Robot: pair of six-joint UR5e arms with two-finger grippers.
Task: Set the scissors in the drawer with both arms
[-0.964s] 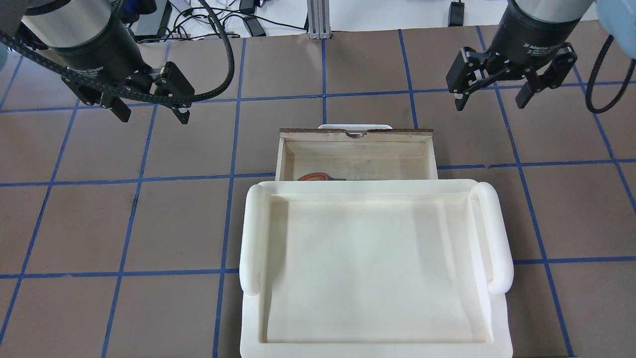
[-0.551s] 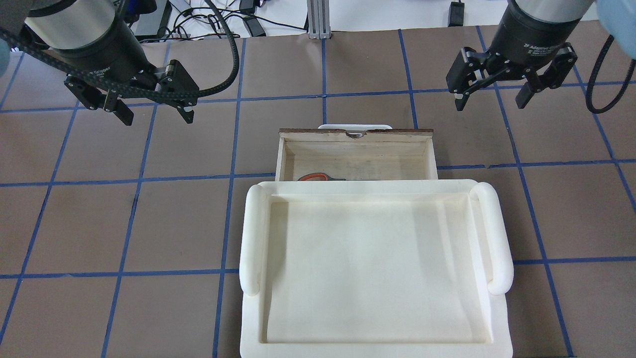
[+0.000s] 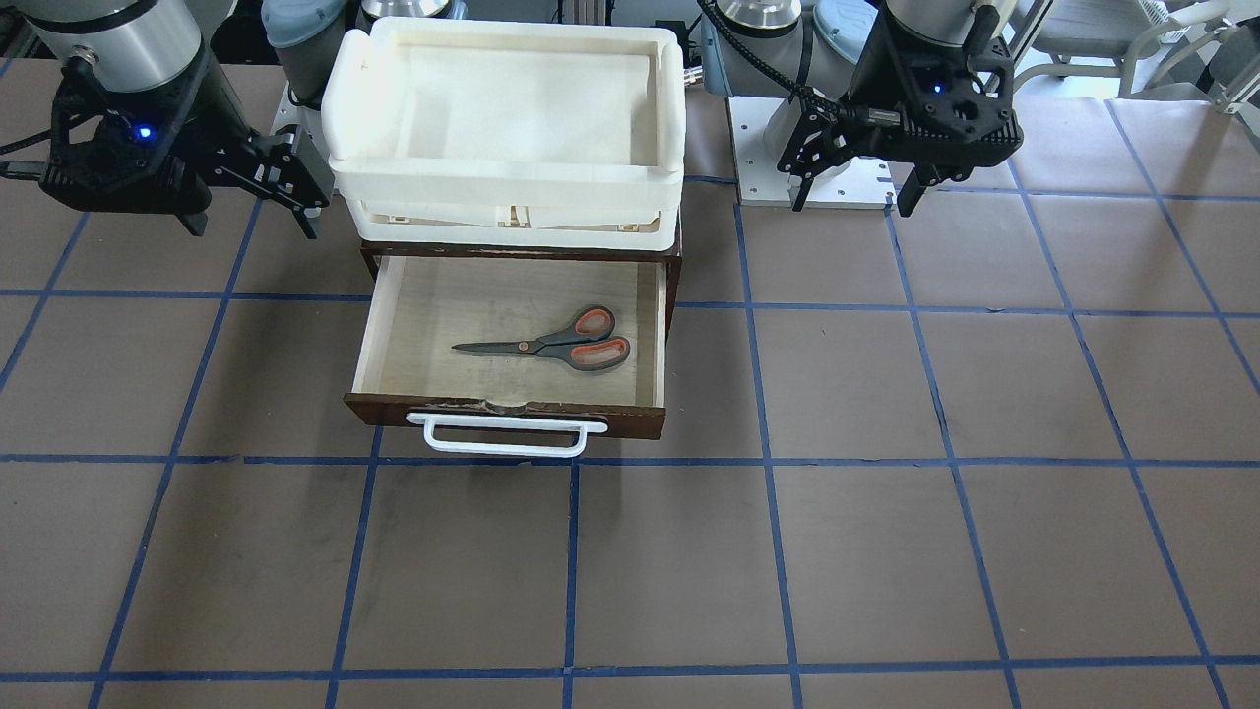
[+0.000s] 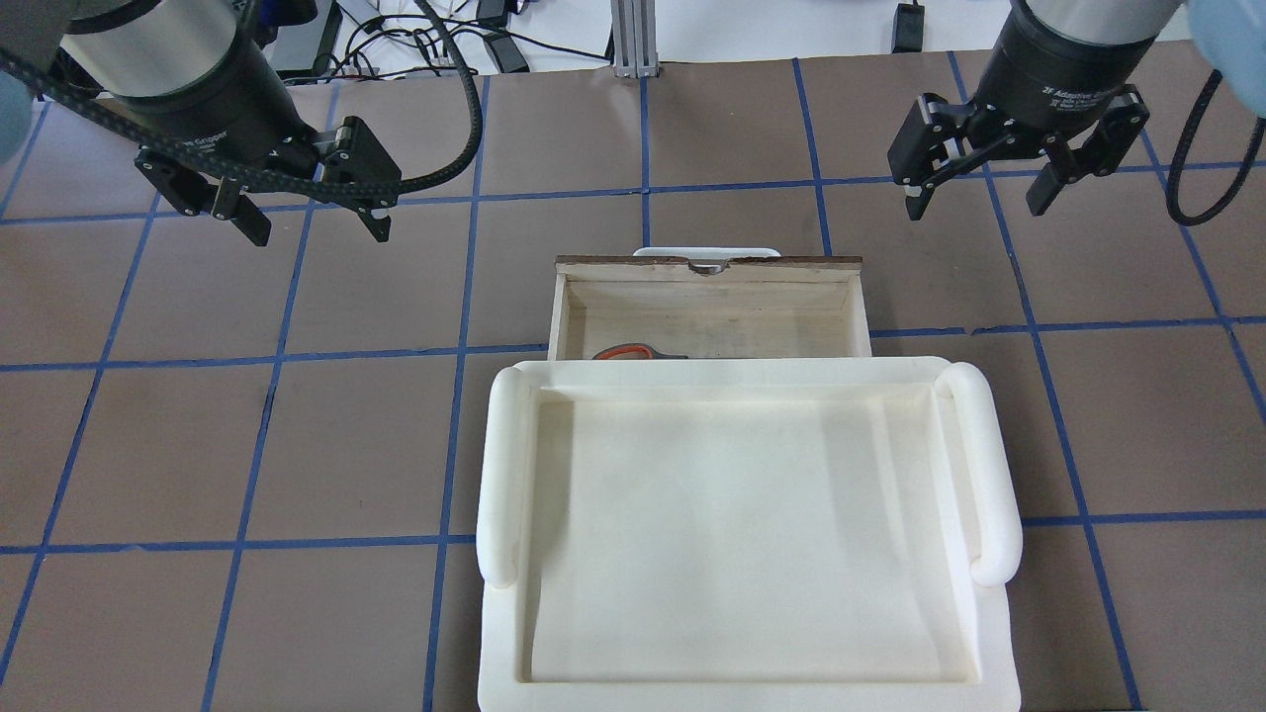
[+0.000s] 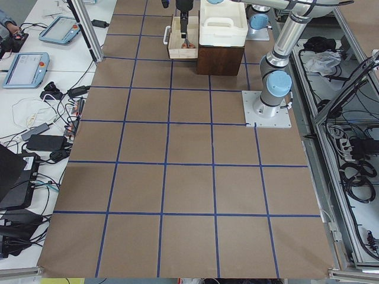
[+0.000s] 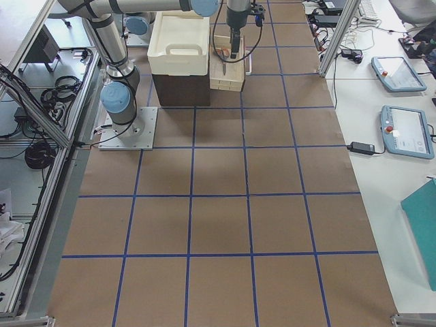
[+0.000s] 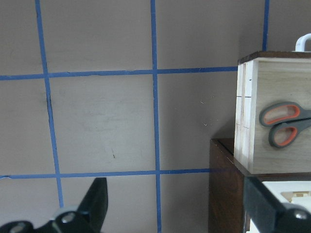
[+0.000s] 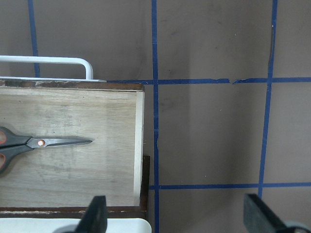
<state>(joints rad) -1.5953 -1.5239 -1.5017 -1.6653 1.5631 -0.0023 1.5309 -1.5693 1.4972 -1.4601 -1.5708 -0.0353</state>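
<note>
Flanking the open drawer (image 3: 630,423), left arm (image 4: 173,69) and right arm (image 4: 1073,49), jaws spread

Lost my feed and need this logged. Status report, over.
Both empty: left gripper open, right gripper open, hanging either side of the drawer. The scissors lie flat inside it, drawer open. The white tray sits above, not blocking.

Silver arms (image 5: 285,36), light-blue joint caps (image 5: 276,84), black jaws, blue lights (image 3: 145,131), black cable (image 4: 479,109).
</note>
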